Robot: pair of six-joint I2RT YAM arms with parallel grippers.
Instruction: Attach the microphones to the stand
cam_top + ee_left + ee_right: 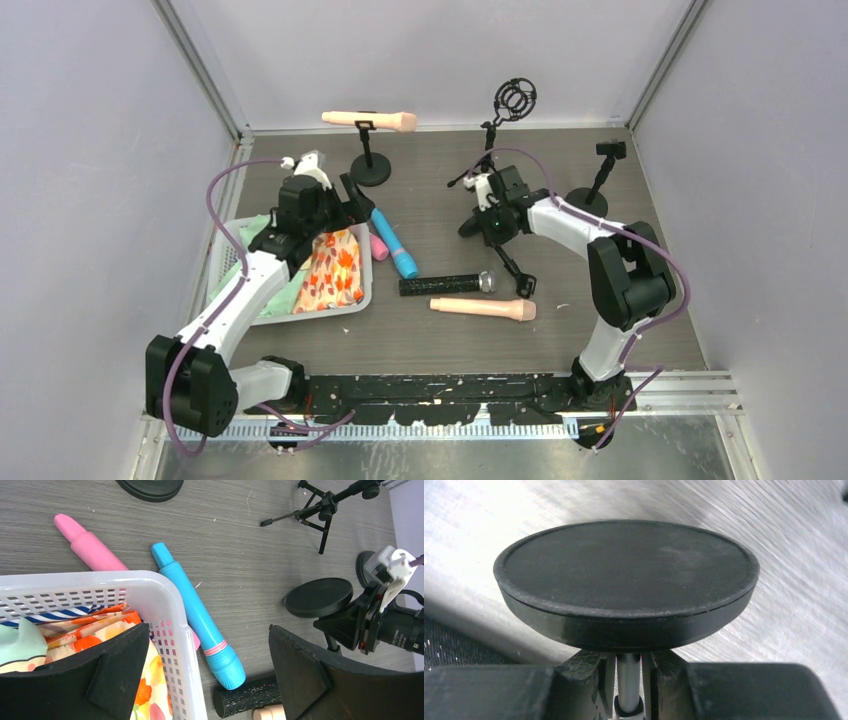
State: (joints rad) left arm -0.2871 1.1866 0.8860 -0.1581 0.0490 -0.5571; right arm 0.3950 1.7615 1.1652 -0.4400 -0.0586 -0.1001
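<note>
Top external view: grey wood-grain bench [440, 345]. One peach-beige stick microphone [370, 120] sits crosswise in the clip of a black round-base stand [371, 172] at the far edge, so it counts as attached. Three microphones lie loose at centre: the bright blue plastic microphone [395, 243], the black microphone with silver mesh head [447, 284], and the second peach-beige microphone [485, 309] near the black one. The left pincer [355, 205] hangs over the corner of the white mesh basket [330, 312]. The right pincer [490, 222] carries a black disc-base stand [492, 230].

Left wrist view: the left pincer [205, 677] is spread wide and empty. The bright blue plastic microphone [197, 617] lies just beside the white mesh basket [165, 595], ahead of the pads, and is probably the next pick. A pink stick [87, 545] lies close by.

Right wrist view: the right pincer [628, 680] is clamped on the thin metal stem of the black disc-base stand [624, 575], just short of its disc. The likely purpose is to steady or reposition the stand to receive a microphone. The bench behind is blurred.
</note>
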